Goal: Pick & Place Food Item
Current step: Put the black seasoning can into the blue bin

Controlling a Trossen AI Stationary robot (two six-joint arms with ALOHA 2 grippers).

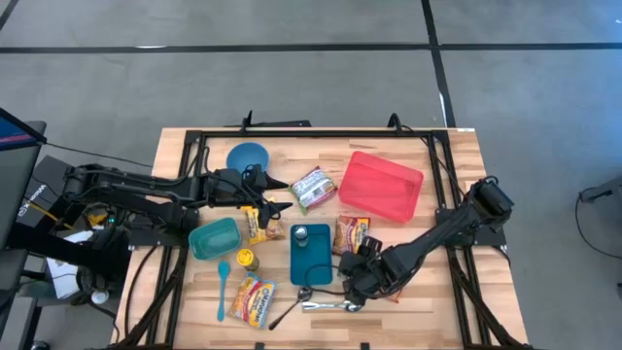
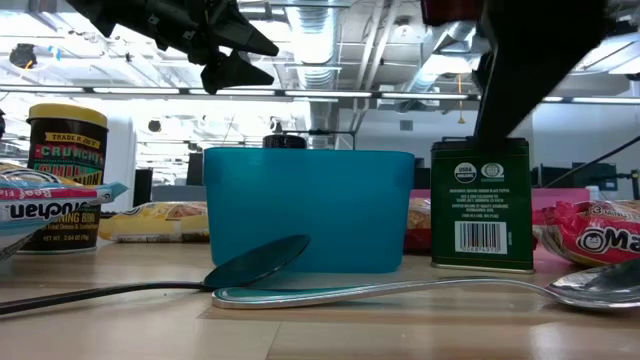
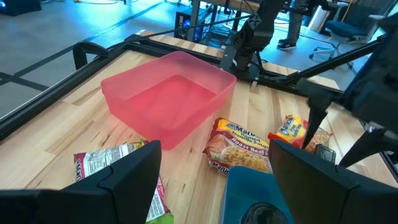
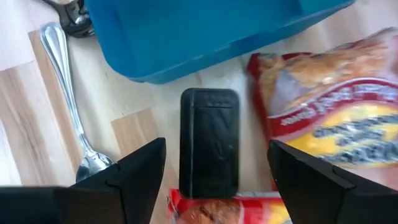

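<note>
We are hovering our right gripper [image 4: 214, 171], jaws wide, over the dark green tin [image 4: 209, 142] at the teal tray's [image 1: 311, 255] three o'clock; left gripper [image 3: 214, 180] waiting wide over the counter [image 1: 457, 185]

A pale wooden bench [image 1: 457, 165] with a black frame, seen from above, holds many things. A red tub [image 1: 381, 185] sits toward the right, a round blue bowl [image 1: 248, 157] toward the left. Between them lies a green-and-white snack packet [image 1: 313, 189]. A teal tub [image 1: 214, 238] sits left of centre, with a dark blue tub [image 1: 311, 255] in the middle. Beside that lies a red noodle packet [image 1: 352, 233]. A yellow-lidded jar [image 1: 247, 260], a blue plastic spoon [image 1: 223, 289], a yellow noodle packet [image 1: 253, 298] and a metal spoon [image 1: 326, 306] lie near the front edge.
</note>
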